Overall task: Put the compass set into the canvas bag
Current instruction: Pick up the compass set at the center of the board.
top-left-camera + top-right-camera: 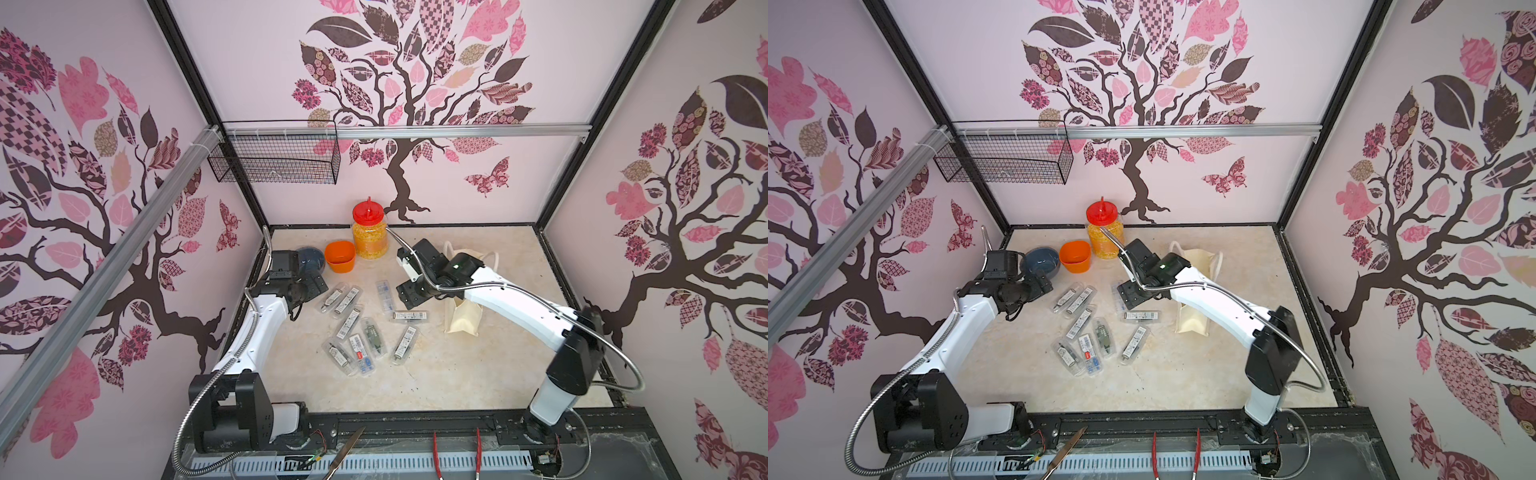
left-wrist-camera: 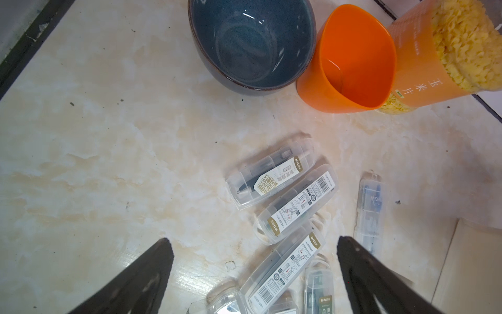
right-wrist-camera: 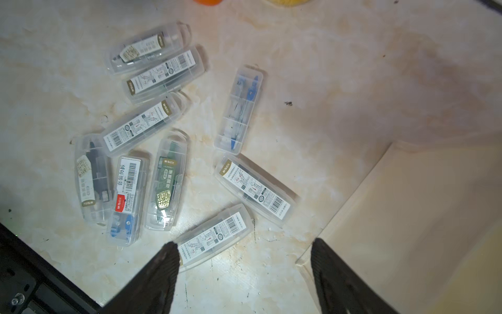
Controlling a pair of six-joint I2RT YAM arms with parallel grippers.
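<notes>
Several compass sets (image 1: 357, 328) in clear plastic cases lie scattered mid-table, also seen in the right wrist view as compass sets (image 3: 168, 174). The cream canvas bag (image 1: 461, 316) lies on the table at the right, partly hidden under my right arm; in a top view the canvas bag (image 1: 1192, 320) shows its handles at the far end. My right gripper (image 1: 409, 293) hovers open between the cases and the bag. In its wrist view the right gripper (image 3: 244, 247) has one case partly between its fingers, bare table beside it. My left gripper (image 2: 254, 243) hangs open above a case (image 2: 282, 269).
A blue bowl (image 1: 311, 257), an orange cup (image 1: 340, 256) and a red-lidded jar of yellow flakes (image 1: 370, 235) stand at the back. A wire basket (image 1: 274, 153) hangs on the rear wall. Scissors (image 1: 345, 453) and red pliers (image 1: 457, 453) lie on the front rail.
</notes>
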